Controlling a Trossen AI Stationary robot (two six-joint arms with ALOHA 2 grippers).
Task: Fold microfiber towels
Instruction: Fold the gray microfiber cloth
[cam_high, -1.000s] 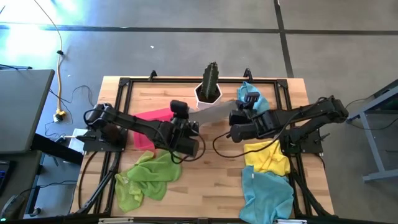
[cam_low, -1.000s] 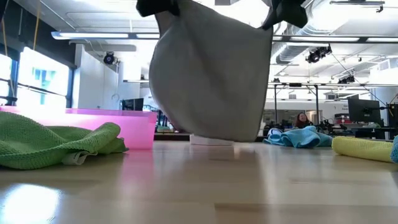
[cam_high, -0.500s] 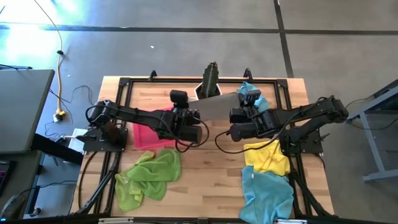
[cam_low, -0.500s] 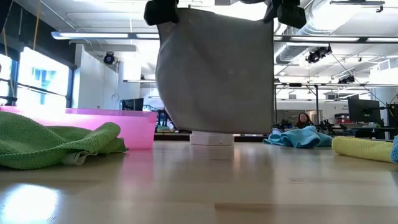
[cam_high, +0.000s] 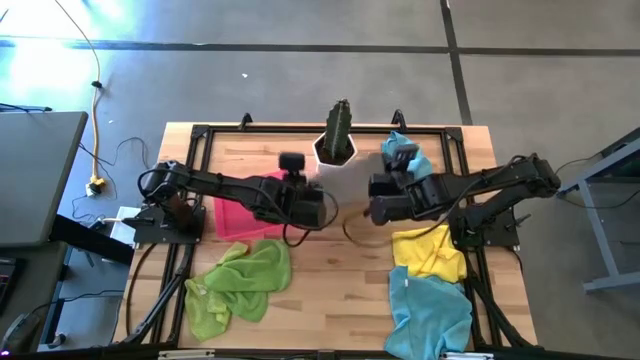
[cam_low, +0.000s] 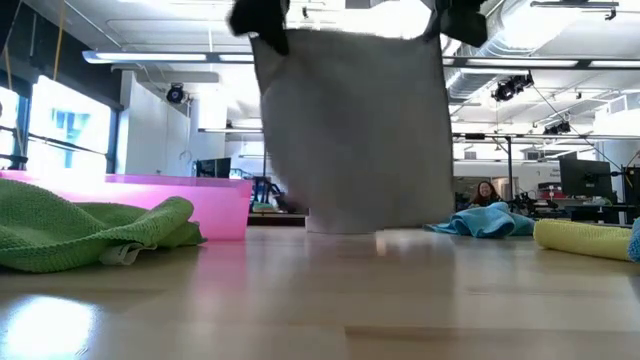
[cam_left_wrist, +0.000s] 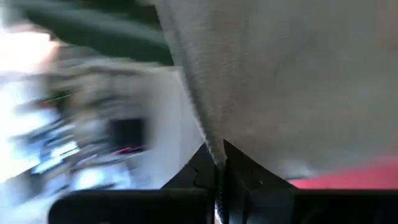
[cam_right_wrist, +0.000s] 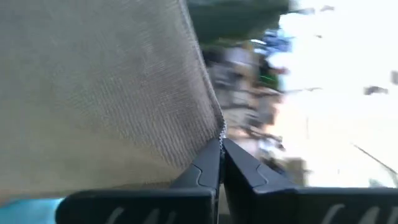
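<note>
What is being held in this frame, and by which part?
The grey towel hangs spread between both arms: left pincer and right pincer each pinch one upper corner.

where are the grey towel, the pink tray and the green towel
grey towel (cam_low: 350, 130), low view, middle of the hanging cloth
pink tray (cam_low: 215, 205), low view, its front wall
green towel (cam_high: 240, 280), high view, middle of the crumpled heap

Both arms reach inward, raised mid-table; left end effector (cam_high: 325, 208) and right end effector (cam_high: 372, 208) face each other, fingers pinched closed.
</note>
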